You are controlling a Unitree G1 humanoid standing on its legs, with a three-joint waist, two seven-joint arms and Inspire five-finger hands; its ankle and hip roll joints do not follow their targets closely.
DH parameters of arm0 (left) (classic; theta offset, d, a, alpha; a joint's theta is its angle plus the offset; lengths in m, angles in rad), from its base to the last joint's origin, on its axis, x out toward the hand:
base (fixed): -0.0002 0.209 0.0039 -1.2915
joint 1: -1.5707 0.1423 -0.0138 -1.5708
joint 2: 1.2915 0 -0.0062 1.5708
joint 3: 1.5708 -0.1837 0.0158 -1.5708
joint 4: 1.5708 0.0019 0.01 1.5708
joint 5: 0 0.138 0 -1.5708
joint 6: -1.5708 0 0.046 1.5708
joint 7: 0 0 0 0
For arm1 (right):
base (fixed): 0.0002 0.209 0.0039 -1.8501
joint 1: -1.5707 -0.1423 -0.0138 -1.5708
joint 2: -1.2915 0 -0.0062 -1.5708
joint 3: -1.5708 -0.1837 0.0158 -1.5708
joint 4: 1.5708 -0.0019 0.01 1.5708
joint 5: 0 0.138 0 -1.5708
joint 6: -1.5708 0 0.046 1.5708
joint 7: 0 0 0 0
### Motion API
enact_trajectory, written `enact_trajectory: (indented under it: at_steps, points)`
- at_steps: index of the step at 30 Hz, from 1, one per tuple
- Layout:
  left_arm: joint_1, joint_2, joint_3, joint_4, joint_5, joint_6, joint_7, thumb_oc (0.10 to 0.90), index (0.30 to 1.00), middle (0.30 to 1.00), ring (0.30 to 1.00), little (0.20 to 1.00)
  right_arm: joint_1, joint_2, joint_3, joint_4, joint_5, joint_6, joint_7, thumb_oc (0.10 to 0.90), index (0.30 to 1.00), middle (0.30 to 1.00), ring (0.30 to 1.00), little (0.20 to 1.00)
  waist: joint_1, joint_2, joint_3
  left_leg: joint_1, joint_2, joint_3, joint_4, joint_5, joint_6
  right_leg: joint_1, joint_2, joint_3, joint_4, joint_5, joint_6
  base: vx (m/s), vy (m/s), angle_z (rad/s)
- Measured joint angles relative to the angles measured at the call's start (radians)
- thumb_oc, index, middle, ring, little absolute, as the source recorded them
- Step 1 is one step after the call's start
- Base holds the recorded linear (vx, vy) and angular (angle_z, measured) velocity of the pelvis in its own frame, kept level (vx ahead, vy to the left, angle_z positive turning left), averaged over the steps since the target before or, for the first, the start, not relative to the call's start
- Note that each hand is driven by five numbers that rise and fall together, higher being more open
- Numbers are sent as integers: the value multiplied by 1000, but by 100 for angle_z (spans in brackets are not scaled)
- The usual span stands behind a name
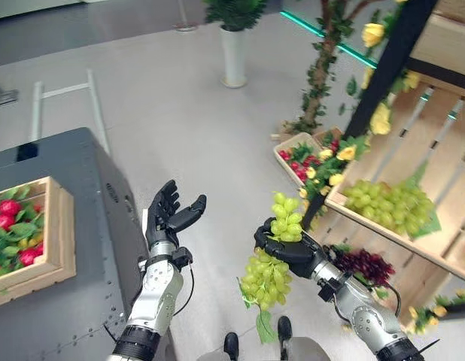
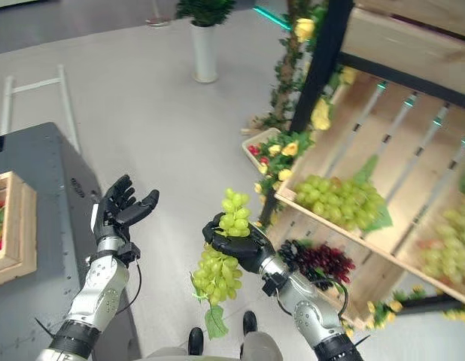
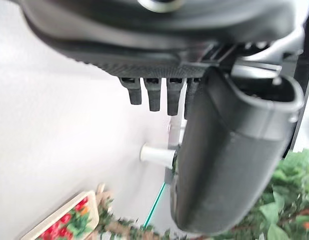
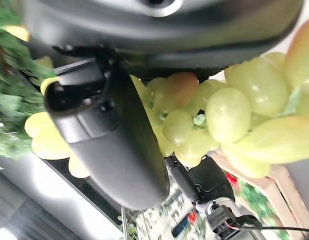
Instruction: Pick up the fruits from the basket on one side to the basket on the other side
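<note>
Green grapes (image 1: 272,263) — clamped in the right robot hand (image 1: 287,250); left robot hand (image 1: 169,214) spread, empty.

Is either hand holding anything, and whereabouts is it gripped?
The right hand grips a bunch of green grapes around its middle. The left hand is open.

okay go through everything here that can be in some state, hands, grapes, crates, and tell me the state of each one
Right hand: shut on the green grape bunch, held over the floor.
Green grape bunch: lifted, hanging from the right hand.
Left hand: open, holding nothing.
Wooden crate on the grey cabinet: holds red fruit and leaves.
Shelf crate: tilted, holds green grapes.
Dark grapes: resting on the lower shelf.
</note>
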Motion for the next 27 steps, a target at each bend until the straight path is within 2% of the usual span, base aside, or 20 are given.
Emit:
enact_trajectory:
  at_steps: [1, 2, 3, 4, 5, 7, 9, 15, 18, 23, 27]
  points:
    - [6, 0, 12, -5, 0, 0, 3, 800, 900, 900, 900, 900, -1, -3, 0, -1, -1, 0, 7, 400, 300, 300, 300, 300, 6, -1, -1, -1, 8, 14, 0, 2, -4, 4, -7, -30, 32, -29, -9, 28, -190, -77]
    - [27, 5, 40, -27, 0, -1, 14, 800, 900, 900, 900, 900, 3, 5, -5, -8, -15, 1, 29, 400, 300, 300, 300, 300, 33, 0, -1, -2, 23, 54, 0, -1, -17, 39, -24, -82, 14, -73, -22, 12, -103, -79]
    - [31, 7, 51, -26, -1, -2, 23, 800, 900, 900, 900, 900, 5, 11, -7, -12, -32, 1, 36, 400, 300, 300, 300, 300, 46, -12, -7, -3, 22, 63, 0, -1, -23, 63, -32, -92, -25, -85, -16, 25, -143, -77]
    - [31, 9, 66, -13, -14, -1, 41, 800, 900, 900, 900, 900, 5, 19, -3, -17, -38, 9, 39, 400, 300, 300, 300, 300, 48, -34, -13, -6, 8, 69, 0, 5, -34, 133, -36, -53, -136, -102, 22, 22, -108, -40]
    - [32, 1, 73, -3, -23, 1, 44, 800, 900, 900, 900, 900, 0, 16, 1, -15, -40, 14, 38, 400, 300, 300, 300, 300, 49, -29, -9, -3, 9, 64, 0, 8, -40, 160, -27, -29, -193, -81, 55, 27, -88, -26]
    - [56, -2, 68, -2, -19, 2, 48, 800, 900, 900, 900, 900, 7, 8, 3, -16, -41, 18, 39, 400, 300, 300, 300, 300, 40, -4, -8, -1, 24, 52, -1, 12, -58, 205, 6, -7, -284, -43, 39, 23, -57, -12]
    - [74, -3, 68, -2, -20, 2, 43, 800, 900, 900, 900, 900, 31, 2, -6, -15, -41, 18, 51, 400, 300, 300, 300, 300, 28, 2, -10, 8, 33, 56, -1, 16, -72, 229, 22, -3, -335, -15, 22, 19, -63, -11]
    - [78, -29, 68, -2, -20, 3, 8, 800, 900, 900, 900, 900, 85, -24, -119, -15, -39, 34, 72, 400, 300, 300, 300, 300, -1, 11, -17, 18, 46, 52, -1, 12, -85, 241, 39, 17, -343, -9, 11, 37, -35, -10]
    - [77, -29, 70, -2, -19, 4, -11, 800, 900, 900, 900, 900, 102, -36, -153, -16, -30, 35, 133, 400, 300, 300, 300, 300, -27, 12, -21, 19, 41, 53, -1, 9, -84, 240, 35, 22, -343, -7, 14, 23, -19, -5]
    - [77, -29, 72, -2, -19, 10, -45, 800, 900, 900, 900, 900, 102, -54, -220, -75, -17, 35, 169, 400, 300, 300, 300, 300, -28, 16, -28, 20, 40, 54, -1, 9, -82, 240, 30, 24, -343, -5, 17, 6, -5, -1]
    - [86, -29, 75, -2, -19, 21, -55, 800, 900, 900, 900, 900, 98, -66, -264, -149, 50, 13, 176, 400, 300, 300, 300, 300, -28, 17, -40, 20, 39, 54, -1, 8, -82, 240, 30, 24, -343, -5, 17, 0, 0, 0]
